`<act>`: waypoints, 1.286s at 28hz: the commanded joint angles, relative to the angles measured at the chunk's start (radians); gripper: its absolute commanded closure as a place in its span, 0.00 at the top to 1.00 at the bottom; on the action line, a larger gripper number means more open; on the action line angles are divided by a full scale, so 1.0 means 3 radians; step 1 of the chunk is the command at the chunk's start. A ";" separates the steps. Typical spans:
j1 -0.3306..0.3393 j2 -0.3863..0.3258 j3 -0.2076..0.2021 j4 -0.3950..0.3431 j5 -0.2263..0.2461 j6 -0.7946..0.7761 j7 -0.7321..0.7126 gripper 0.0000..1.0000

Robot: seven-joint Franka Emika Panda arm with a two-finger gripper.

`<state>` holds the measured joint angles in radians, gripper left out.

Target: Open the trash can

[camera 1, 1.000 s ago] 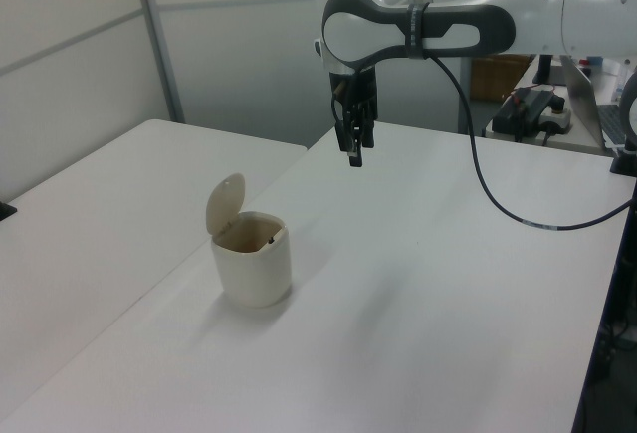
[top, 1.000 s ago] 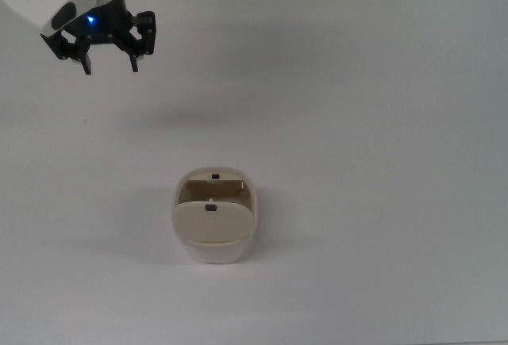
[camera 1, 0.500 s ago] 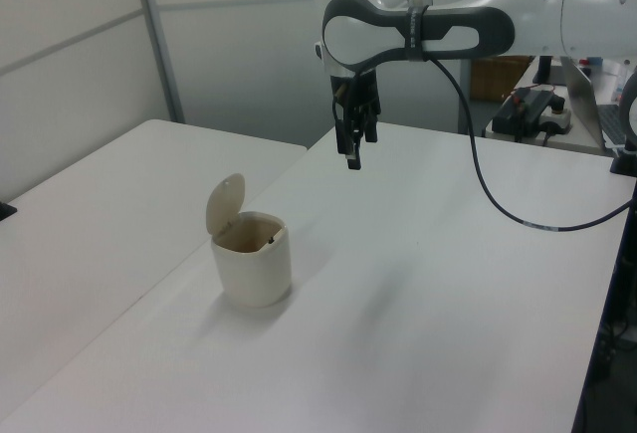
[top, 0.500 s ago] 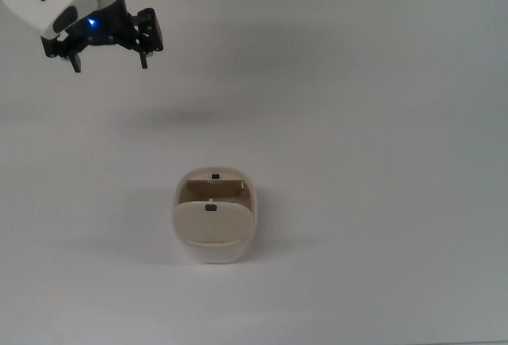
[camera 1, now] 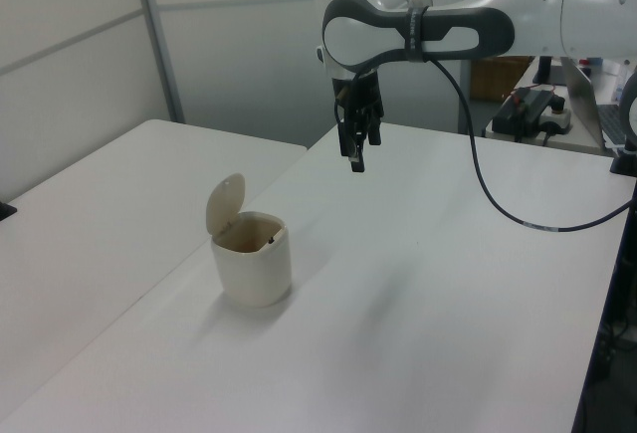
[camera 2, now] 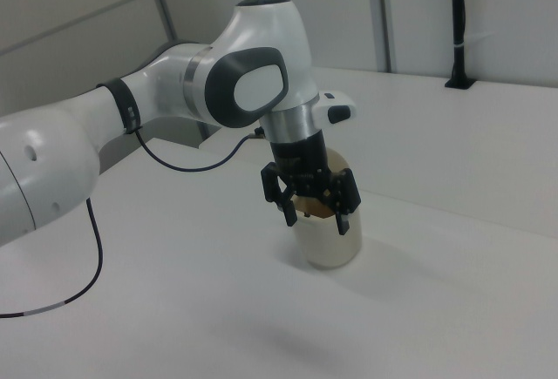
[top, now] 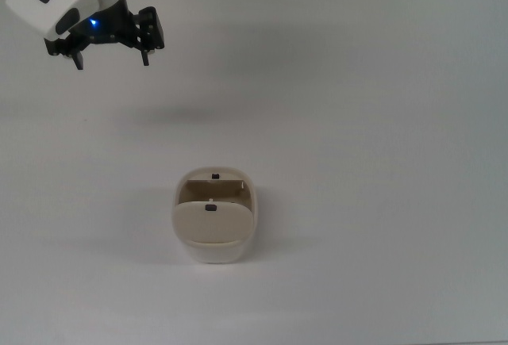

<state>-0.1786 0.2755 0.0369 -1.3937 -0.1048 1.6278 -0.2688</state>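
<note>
I have the gripper (top: 111, 53) hanging in the air with its jaws spread apart and nothing between them, over the far-left corner of the tabletop (top: 381, 123) as the top view shows it. The trash can (top: 214, 228) sits well apart from it, nearer the middle of the tabletop and a little toward the near edge in the top view.

Its lid (camera 1: 225, 204) stands tilted up at the back in the left view, and I can look straight into the open mouth (top: 215, 192) from above. A small black button (top: 216, 176) shows on the rim.

I judge the opening done, with the arm clear of the bin. All I see left is to keep it up and away from the raised lid.
</note>
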 commanded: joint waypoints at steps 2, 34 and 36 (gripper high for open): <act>0.0023 -0.0034 -0.0036 -0.0059 -0.0019 -0.0037 -0.0034 1.00; 0.0023 -0.0003 -0.0031 -0.0059 -0.0004 -0.0001 -0.0034 1.00; 0.0028 0.0002 -0.0031 -0.0064 -0.0004 -0.0001 -0.0034 1.00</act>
<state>-0.1786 0.2823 0.0369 -1.3992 -0.1048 1.6278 -0.2689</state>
